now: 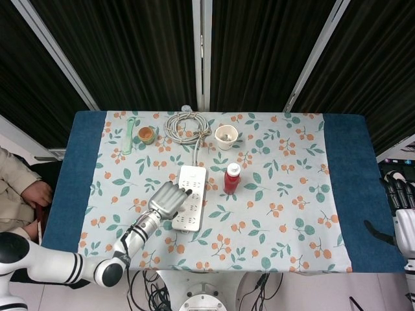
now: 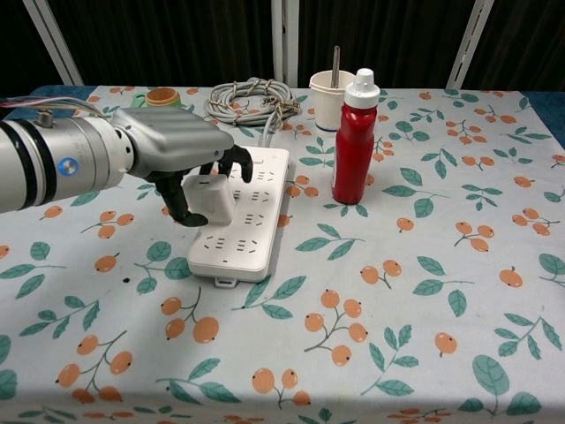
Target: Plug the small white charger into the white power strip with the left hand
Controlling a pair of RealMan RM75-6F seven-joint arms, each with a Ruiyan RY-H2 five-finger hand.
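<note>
The white power strip [image 2: 245, 215] [image 1: 190, 205] lies lengthwise in the middle of the floral cloth, its cord running back to a coiled cable [image 2: 250, 97]. My left hand [image 2: 181, 150] [image 1: 168, 201] hovers over the strip's left side and pinches the small white charger [image 2: 210, 199] between thumb and fingers. The charger sits upright against the strip's near-left sockets; whether its prongs are in a socket is hidden. My right hand [image 1: 401, 206] hangs off the table's right edge, apparently holding nothing.
A red bottle with a white cap [image 2: 355, 138] stands just right of the strip. Behind it is a white cup [image 2: 330, 87] with a stick in it. A small orange-rimmed bowl [image 1: 146, 135] and a green utensil [image 1: 128, 137] lie at the back left.
</note>
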